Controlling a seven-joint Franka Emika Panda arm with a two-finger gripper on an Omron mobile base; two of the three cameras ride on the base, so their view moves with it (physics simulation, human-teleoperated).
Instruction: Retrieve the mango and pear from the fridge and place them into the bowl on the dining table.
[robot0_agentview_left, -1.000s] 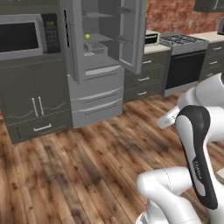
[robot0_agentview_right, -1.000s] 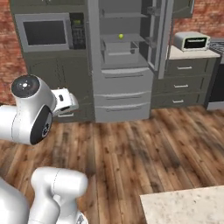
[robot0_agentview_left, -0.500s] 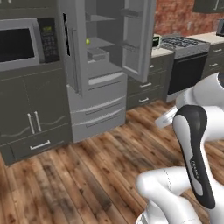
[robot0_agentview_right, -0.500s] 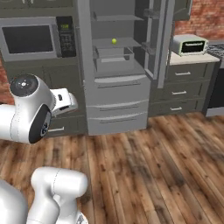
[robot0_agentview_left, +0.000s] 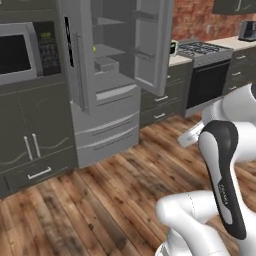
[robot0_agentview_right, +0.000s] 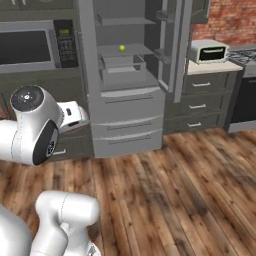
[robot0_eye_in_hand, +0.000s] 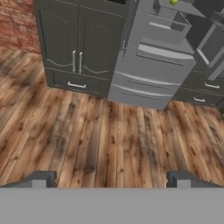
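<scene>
Two-finger dark gripper (robot0_eye_in_hand: 110, 177) is spread wide, nothing between the finger tips (robot0_eye_in_hand: 42, 178); it looks down over the brown wood-plank floor (robot0_eye_in_hand: 100, 140) short of the fridge. In the right base view the white arm (robot0_agentview_right: 37, 130) is folded low at the left, its hand end just beside the dark cabinet front under the microwave.

Tall grey metallic double-door fridge (robot0_agentview_right: 127, 75) straight ahead with both upper doors swung open, grey shelves exposed, three lower drawers closed. Small round bright yellow-green pear (robot0_agentview_right: 122, 48) sits on a middle shelf near its front edge, above a grey inner drawer box (robot0_agentview_right: 121, 63). Same fruit in the left base view (robot0_agentview_left: 94, 49), partly hidden by the left door edge, and at the top edge of the hand view (robot0_eye_in_hand: 174, 1). Pear well apart from the gripper.

Left of the fridge: black-fronted built-in microwave (robot0_agentview_left: 21, 52) over dark grey cabinet doors with bar handles (robot0_agentview_left: 31, 146). Right of the fridge: grey drawer cabinets under a pale counter carrying a white toaster oven (robot0_agentview_right: 209, 51), then a black stove with gas hob (robot0_agentview_left: 206, 72), red brick wall (robot0_agentview_right: 230, 22) behind.
</scene>
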